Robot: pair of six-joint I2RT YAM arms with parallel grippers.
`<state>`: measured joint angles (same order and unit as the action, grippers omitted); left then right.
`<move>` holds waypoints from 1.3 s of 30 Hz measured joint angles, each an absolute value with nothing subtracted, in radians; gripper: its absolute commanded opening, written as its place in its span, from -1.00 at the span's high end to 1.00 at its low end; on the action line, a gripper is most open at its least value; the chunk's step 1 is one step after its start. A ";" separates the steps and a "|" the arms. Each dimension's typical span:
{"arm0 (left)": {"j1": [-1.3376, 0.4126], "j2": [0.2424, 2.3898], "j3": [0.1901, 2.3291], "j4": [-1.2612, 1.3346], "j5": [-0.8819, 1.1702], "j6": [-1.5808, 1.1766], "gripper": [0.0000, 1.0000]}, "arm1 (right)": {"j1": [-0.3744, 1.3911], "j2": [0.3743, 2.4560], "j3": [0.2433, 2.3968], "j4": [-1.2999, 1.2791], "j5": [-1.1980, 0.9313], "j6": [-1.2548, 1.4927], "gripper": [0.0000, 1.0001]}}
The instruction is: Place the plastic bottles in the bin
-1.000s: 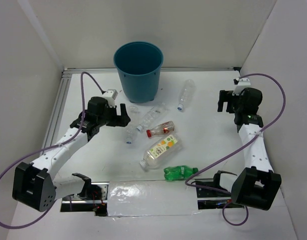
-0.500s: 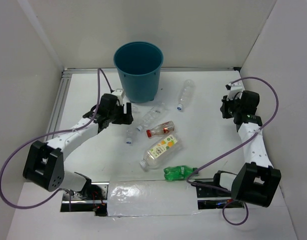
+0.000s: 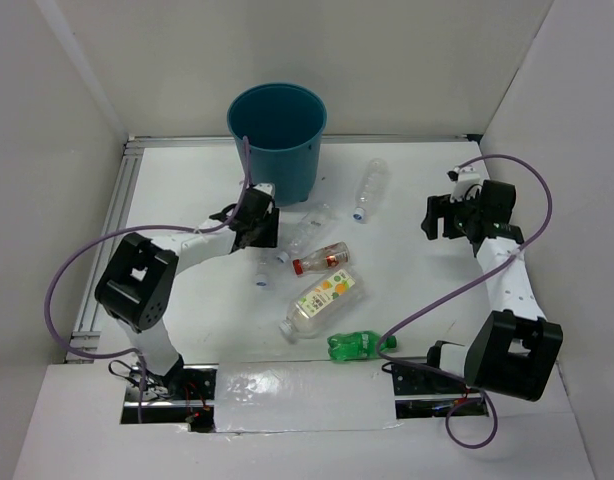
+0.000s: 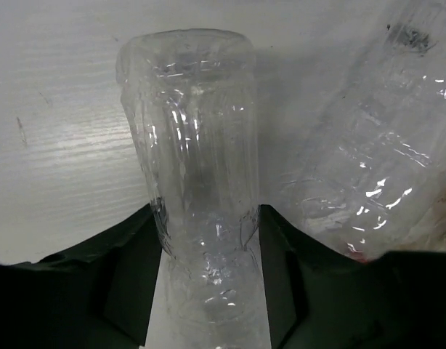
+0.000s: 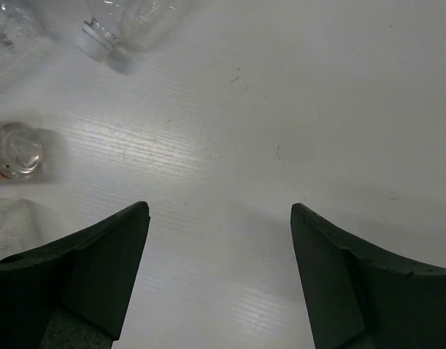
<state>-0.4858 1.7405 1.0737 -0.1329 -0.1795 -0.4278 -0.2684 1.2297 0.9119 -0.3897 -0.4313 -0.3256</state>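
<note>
The teal-blue bin (image 3: 277, 140) stands at the back. My left gripper (image 3: 259, 228) is down on the table just in front of it, its fingers (image 4: 128, 269) pressed on both sides of a clear bottle (image 4: 197, 167) that lies on the table (image 3: 262, 265). A second clear bottle (image 3: 305, 232) lies right beside it (image 4: 383, 145). A third clear bottle (image 3: 372, 188) lies further right. The red-capped bottle (image 3: 322, 260), the orange-and-yellow-labelled bottle (image 3: 324, 297) and the green bottle (image 3: 359, 345) lie in the middle and front. My right gripper (image 3: 432, 215) is open and empty (image 5: 219, 211) above bare table.
White walls close in the table on the left, back and right. A metal rail (image 3: 112, 230) runs along the left edge. In the right wrist view, the third clear bottle's cap (image 5: 99, 40) and the red-capped bottle's base (image 5: 16, 149) show at the left.
My left gripper has moved right, from beside the bin to over the clear bottle, and closed on its sides. My right gripper has shifted slightly left.
</note>
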 measured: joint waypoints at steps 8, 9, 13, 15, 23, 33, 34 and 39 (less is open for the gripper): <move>-0.561 1.569 0.963 -0.186 -0.190 -0.406 0.93 | -0.209 1.377 1.025 -0.367 -0.438 -0.218 -0.42; -0.583 1.504 0.955 -0.213 -0.179 -0.394 0.94 | -0.195 1.410 1.052 -0.364 -0.436 -0.194 -0.53; -0.644 1.273 1.034 -0.247 -0.096 -0.350 1.00 | -0.111 1.564 1.181 -0.354 -0.382 -0.065 -1.00; -0.645 1.232 1.150 -0.231 -0.072 -0.337 1.00 | -0.071 1.652 1.259 -0.351 -0.346 -0.002 -1.00; -0.609 1.456 1.605 -0.019 -0.135 -0.312 1.00 | -0.020 1.848 1.363 -0.341 -0.319 0.166 -1.00; -0.428 1.828 1.793 0.084 -0.239 -0.524 0.97 | -0.019 1.954 1.418 -0.316 -0.315 0.255 -1.00; -0.405 1.840 1.809 0.082 -0.221 -0.569 0.97 | -0.019 1.961 1.420 -0.312 -0.316 0.261 -1.00; -0.295 1.860 1.877 0.110 -0.082 -0.785 0.97 | -0.019 1.989 1.422 -0.303 -0.326 0.274 -1.00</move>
<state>-0.2951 1.8599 1.8771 0.1101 -0.0818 -0.7845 -0.0193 1.9888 1.4216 -0.3035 -0.3260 0.2745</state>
